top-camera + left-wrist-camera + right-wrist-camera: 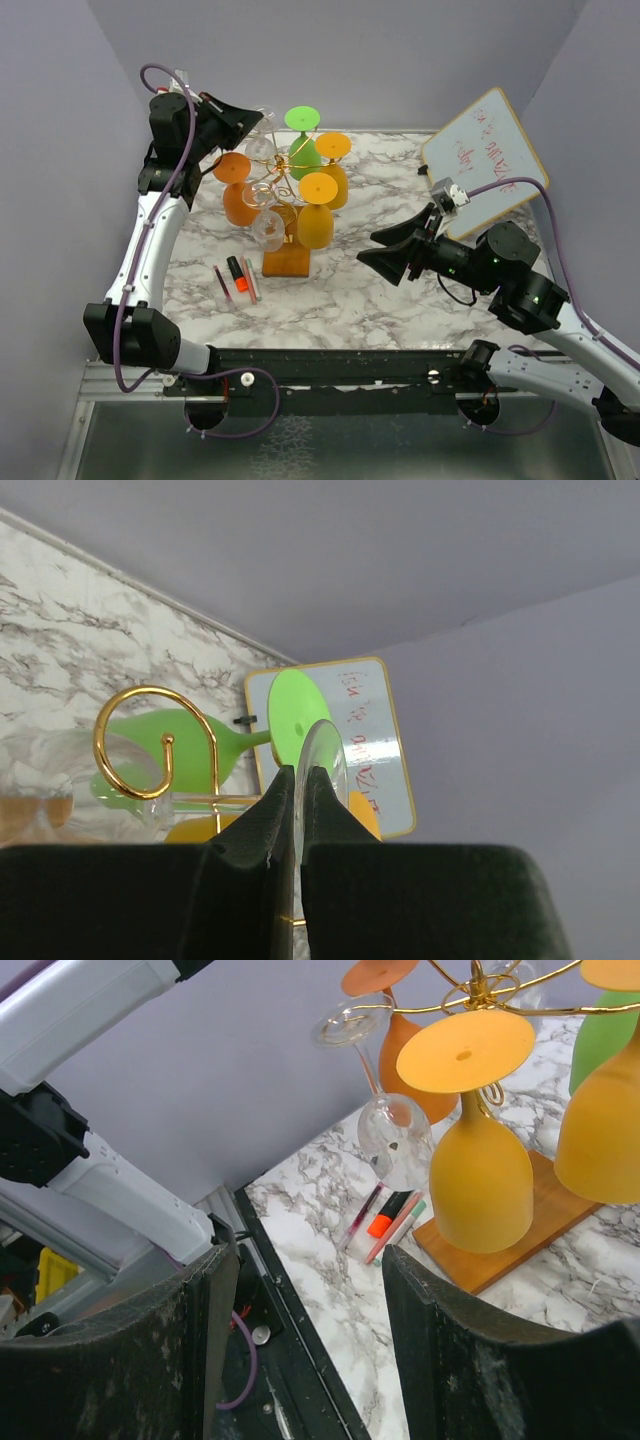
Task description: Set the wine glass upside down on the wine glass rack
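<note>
The left gripper [297, 772] jaws together on the foot of the wine glass [325, 748], the right gripper [308, 1260] jaws apart: a sideways nudge could knock it off the wine glass rack [287, 262]

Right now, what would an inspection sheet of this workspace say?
Surface: white marble-pattern table.
Job's things: gold wine glass rack on a wooden base, hung with upside-down orange wine glasses, green wine glass, clear wine glass.
Clutter: pens and an orange highlighter beside the base; whiteboard at back right.
Grippers: left gripper, jaws shut by the rack's top; right gripper, jaws open, empty.
Cables: purple cables along both arms.
Surroundings: plain lavender walls.
</note>
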